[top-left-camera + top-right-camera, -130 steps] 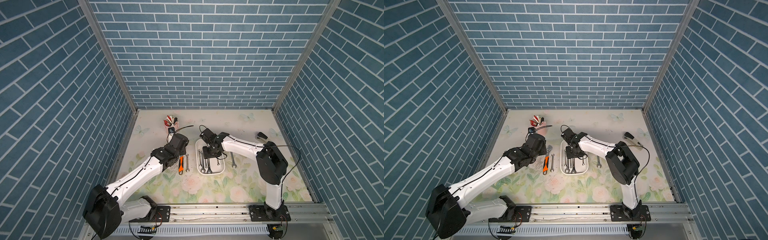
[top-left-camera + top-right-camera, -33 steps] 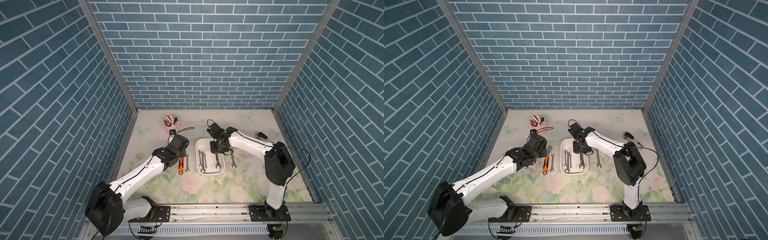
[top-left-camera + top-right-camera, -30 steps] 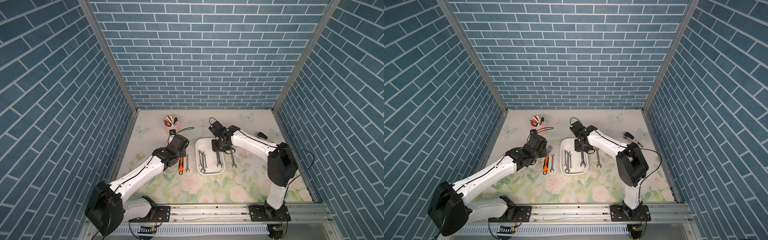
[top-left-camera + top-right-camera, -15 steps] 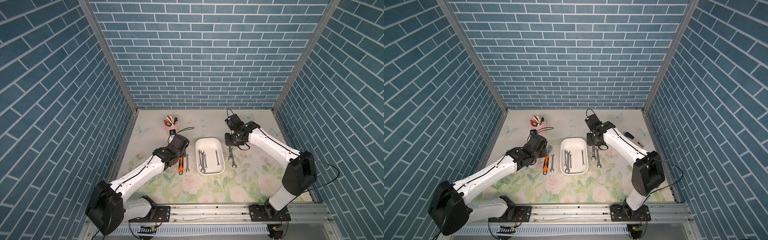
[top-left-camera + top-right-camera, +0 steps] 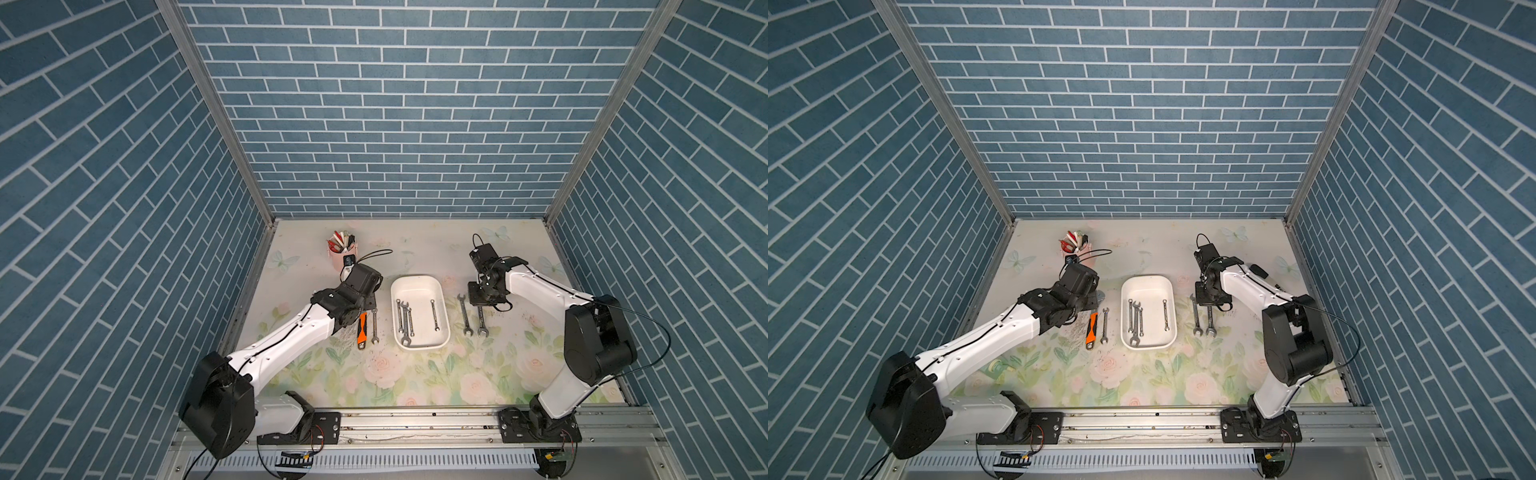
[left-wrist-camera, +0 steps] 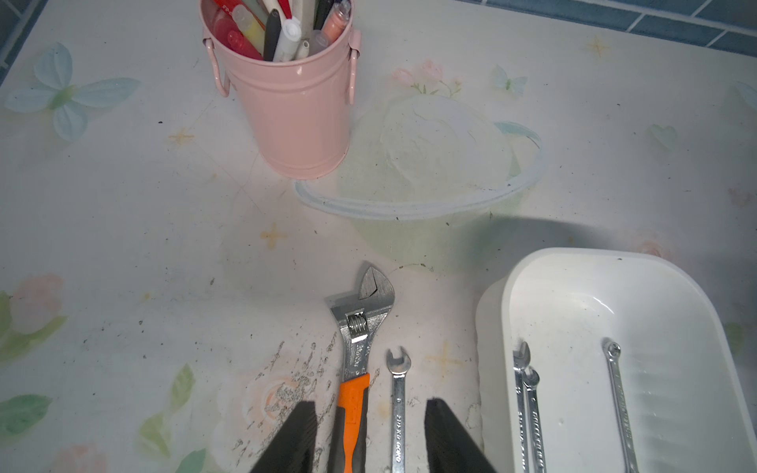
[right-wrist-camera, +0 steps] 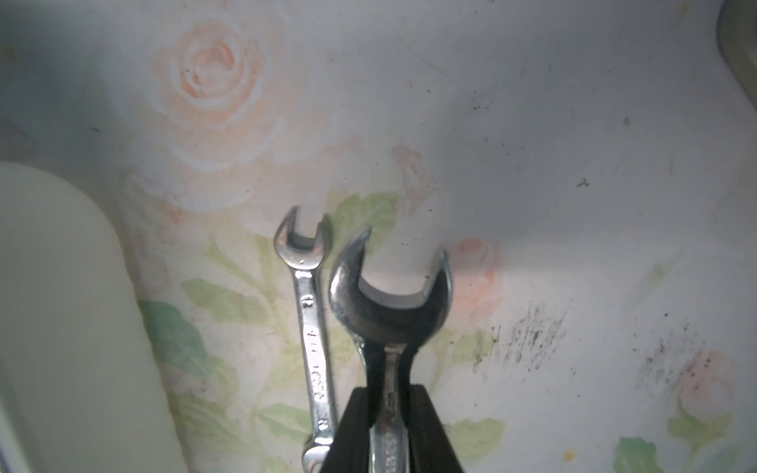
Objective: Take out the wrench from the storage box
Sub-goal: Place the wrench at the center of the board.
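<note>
The white storage box (image 5: 417, 277) (image 5: 1148, 276) sits mid-table with four small wrenches in it (image 5: 409, 322). Just right of the box, my right gripper (image 7: 389, 393) (image 5: 482, 300) is shut on the shaft of a steel wrench (image 7: 389, 299) (image 5: 481, 324), low over the mat. That wrench runs parallel to another wrench (image 7: 307, 295) (image 5: 464, 316) lying on the mat. Whether the held wrench touches the mat I cannot tell. Left of the box, my left gripper (image 6: 370, 430) stands open above an orange-handled adjustable wrench (image 6: 356, 360) and a small wrench (image 6: 398, 393), holding nothing.
A pink cup of pens (image 5: 343, 251) (image 6: 295, 102) stands behind the left arm at the back left. Blue brick walls close in the floral mat on three sides. The arms' base rail (image 5: 415, 424) runs along the front edge.
My right arm has carried the wrench out of the box, rightward and down beside the wrench on the mat. The left arm has not moved.
</note>
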Controlling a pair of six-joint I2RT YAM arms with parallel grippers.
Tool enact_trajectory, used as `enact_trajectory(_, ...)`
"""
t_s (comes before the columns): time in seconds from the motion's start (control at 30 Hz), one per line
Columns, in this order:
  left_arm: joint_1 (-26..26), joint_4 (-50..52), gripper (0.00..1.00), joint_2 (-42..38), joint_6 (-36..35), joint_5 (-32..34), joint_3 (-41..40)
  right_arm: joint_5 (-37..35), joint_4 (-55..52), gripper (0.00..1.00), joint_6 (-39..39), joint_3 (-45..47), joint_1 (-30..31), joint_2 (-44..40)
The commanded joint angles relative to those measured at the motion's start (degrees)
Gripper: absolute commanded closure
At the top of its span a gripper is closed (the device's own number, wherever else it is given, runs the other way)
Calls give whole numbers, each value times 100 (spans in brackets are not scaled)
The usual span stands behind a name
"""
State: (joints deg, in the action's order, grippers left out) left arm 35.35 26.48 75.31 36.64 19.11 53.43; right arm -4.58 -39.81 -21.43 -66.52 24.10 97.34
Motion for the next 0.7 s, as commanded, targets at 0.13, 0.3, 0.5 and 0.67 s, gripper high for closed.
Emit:
enact_trajectory(0.13,-27,112,51,214,135,-131,150,225,494,92,389,200,-164,282)
enact_trajectory(0.3,20,75,51,208,196,-158,137,387,662,91,385,295,-177,450)
enact_trajectory(0.5,172,26,51,95,259,-163,216,440,773,85,329,445,-186,462)
enact_trajectory(0.67,317,87,51,82,343,-120,337,458,673,74,281,434,-186,397)
